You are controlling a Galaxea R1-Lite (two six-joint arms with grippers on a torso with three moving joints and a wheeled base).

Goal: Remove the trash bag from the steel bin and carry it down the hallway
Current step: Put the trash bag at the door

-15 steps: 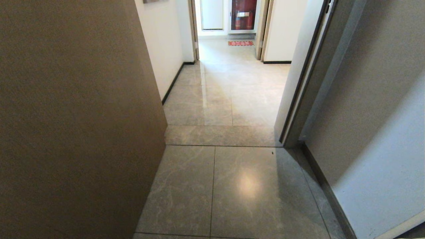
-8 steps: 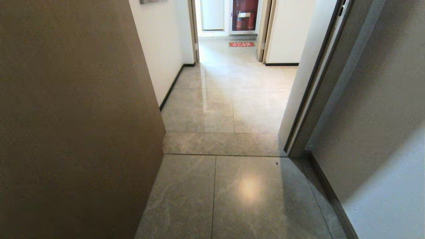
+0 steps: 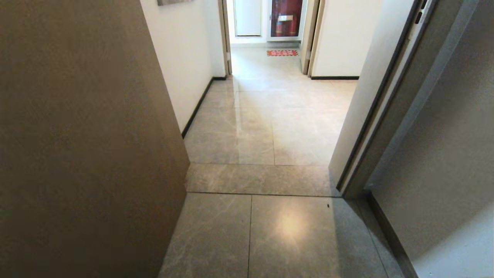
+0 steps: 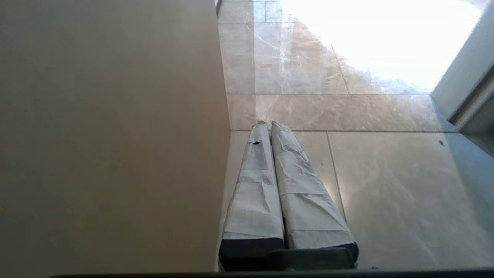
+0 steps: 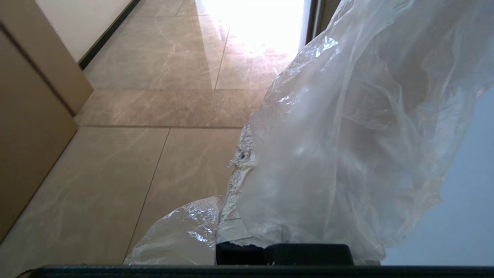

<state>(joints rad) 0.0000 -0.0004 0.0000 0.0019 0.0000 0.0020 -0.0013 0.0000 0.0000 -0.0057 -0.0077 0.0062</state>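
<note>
- At the right wrist: right gripper w/ paper-wrapped fingers is sitting fully closed, pinching the clear, crinkly thin plastic trash bag; film is bunching round the fingers and billowing out past them, filling much of the right wrist view.
- A smaller fold of the same bag is hanging on the other side of the fingers, near the cam housing; whatever is inside the bag can't be made out.
- Bag is hanging above the glossy grey-beige marbled floor tiles of the hallway, not touching them as far as can be seen.
- Left gripper w/ its two long white paper-wrapped fingers is pressed together tip to tip, holding nothing; it's pointing out over the tiles, just beside a tall flat brown panel.
- Head view: neither arm nor bag is showing. The brown panel is filling the robot's left side; a grey wall w/ dark baseboard and a dark-edged door frame are standing on the right.
- Between them the hallway is running ahead, white walls either side, w/ a bright glare patch on the near tile.
- Far end: a small red patterned mat is lying on the floor before a dark red glass-fronted cabinet.
</note>
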